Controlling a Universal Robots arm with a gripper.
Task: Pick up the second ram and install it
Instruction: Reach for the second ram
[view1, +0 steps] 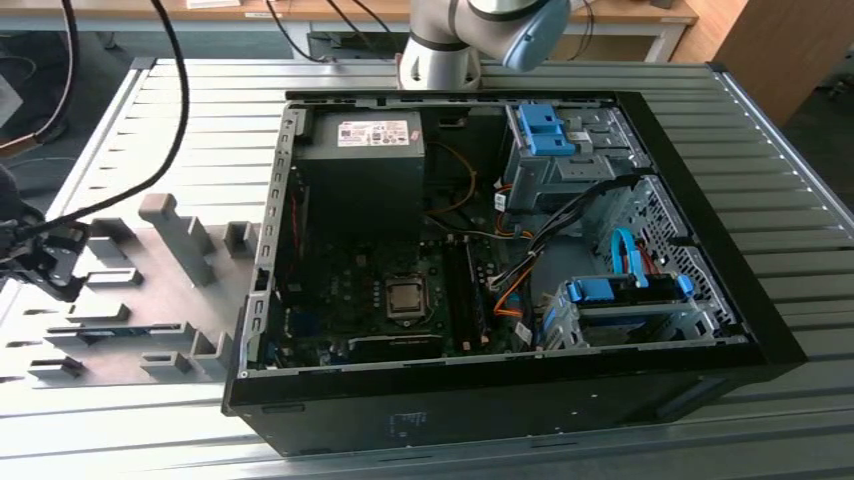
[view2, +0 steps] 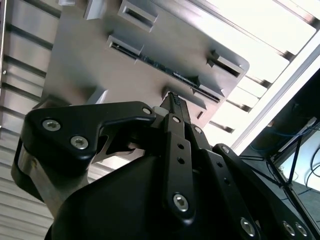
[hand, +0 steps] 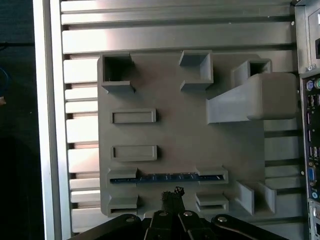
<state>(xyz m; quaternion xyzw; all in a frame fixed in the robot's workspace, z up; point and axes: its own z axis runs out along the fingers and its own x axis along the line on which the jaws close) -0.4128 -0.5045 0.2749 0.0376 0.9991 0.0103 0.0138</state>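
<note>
The second ram is a thin dark stick with a blue edge. It stands on edge between two grey holders on the grey fixture plate. The second wrist view shows the ram as a dark strip, and the exterior view shows the ram near the plate's front. My gripper hovers roughly above the stick, not touching it. Its fingertips are pressed together with nothing between them. In the exterior view the gripper hangs at the far left, above the plate.
An open computer case lies on the slatted metal table at the exterior view's right of the plate, its motherboard exposed. A tall grey block rises from the plate. Black cables hang over the table at the exterior view's left.
</note>
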